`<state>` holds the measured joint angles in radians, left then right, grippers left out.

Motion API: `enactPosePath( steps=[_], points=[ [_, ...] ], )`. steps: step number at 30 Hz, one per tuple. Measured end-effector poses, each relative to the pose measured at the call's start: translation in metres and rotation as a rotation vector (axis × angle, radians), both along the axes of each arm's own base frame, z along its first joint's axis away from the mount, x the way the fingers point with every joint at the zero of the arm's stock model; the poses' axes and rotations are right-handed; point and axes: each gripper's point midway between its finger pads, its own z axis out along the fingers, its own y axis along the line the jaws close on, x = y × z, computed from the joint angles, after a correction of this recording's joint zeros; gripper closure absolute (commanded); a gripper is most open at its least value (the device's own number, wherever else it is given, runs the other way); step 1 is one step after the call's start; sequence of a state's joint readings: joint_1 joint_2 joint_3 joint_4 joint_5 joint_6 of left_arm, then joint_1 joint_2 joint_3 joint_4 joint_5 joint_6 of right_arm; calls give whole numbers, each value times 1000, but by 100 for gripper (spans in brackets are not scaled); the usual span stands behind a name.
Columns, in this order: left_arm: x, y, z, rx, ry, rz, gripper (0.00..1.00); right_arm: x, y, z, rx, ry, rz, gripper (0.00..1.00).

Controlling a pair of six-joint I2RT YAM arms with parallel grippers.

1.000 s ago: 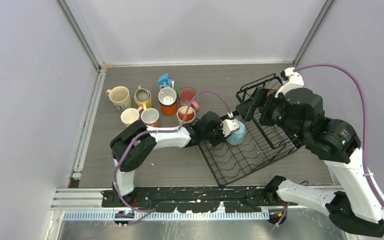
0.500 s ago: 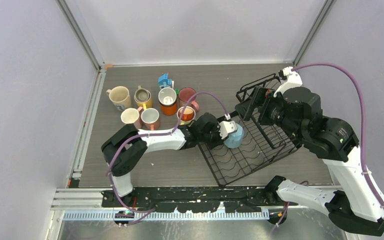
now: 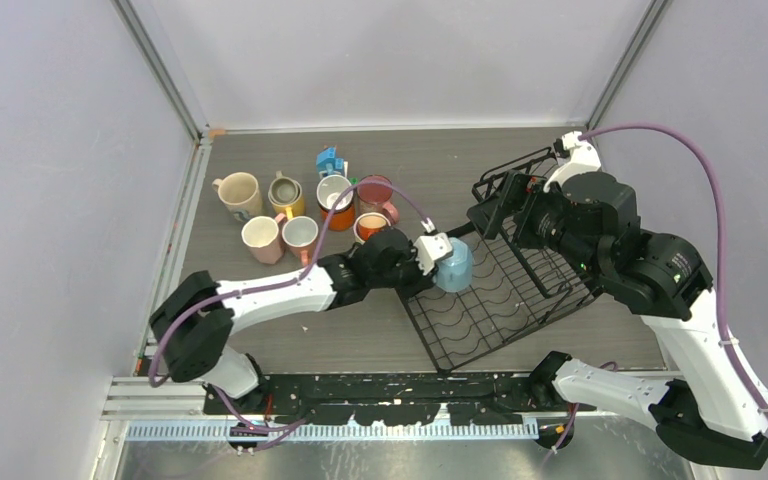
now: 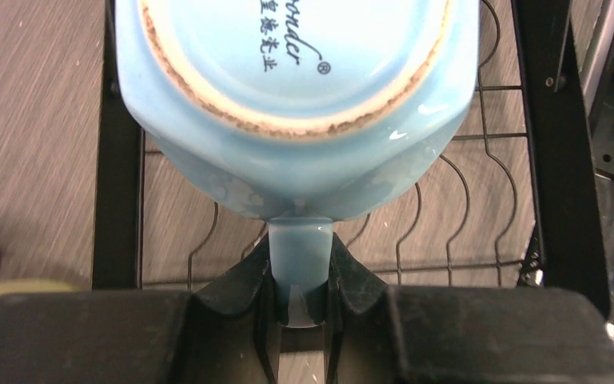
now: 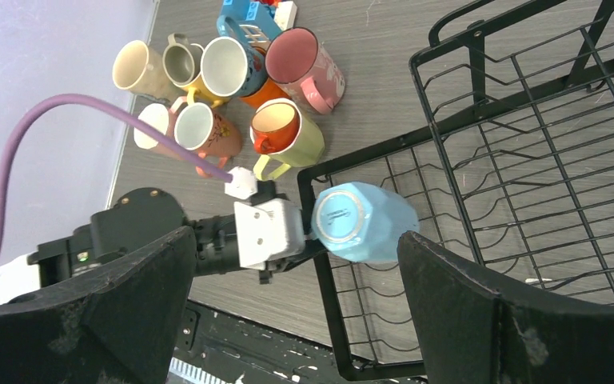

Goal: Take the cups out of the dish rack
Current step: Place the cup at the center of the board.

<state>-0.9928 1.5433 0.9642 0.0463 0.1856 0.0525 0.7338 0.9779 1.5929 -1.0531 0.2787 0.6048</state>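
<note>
Blue cup (image 3: 452, 270), handle in left gripper (image 4: 302, 298), hangs over dish rack (image 3: 505, 300).

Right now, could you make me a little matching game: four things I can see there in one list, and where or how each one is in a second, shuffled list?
Things:
1. light blue cup
2. right gripper
3. toy house
4. lime cup

Places or states:
A. open, holding nothing
B. on the table, just behind the orange cup
C. pinched by its handle in the left gripper, over the dish rack
D. on the table, the cup nearest the rack's corner

Pairs: 1-C, 2-A, 3-B, 4-D
</note>
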Motion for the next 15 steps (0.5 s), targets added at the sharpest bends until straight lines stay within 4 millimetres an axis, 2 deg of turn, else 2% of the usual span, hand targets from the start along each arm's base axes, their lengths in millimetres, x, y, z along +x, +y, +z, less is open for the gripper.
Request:
enactPosePath(
  steps=[4, 15],
  points=[
    [-10, 22, 10, -5, 19, 50, 100, 1, 1, 2, 6, -6, 0, 0],
    [-37, 92, 54, -58, 54, 217, 100, 5, 6, 0, 13, -11, 5, 0]
  ],
)
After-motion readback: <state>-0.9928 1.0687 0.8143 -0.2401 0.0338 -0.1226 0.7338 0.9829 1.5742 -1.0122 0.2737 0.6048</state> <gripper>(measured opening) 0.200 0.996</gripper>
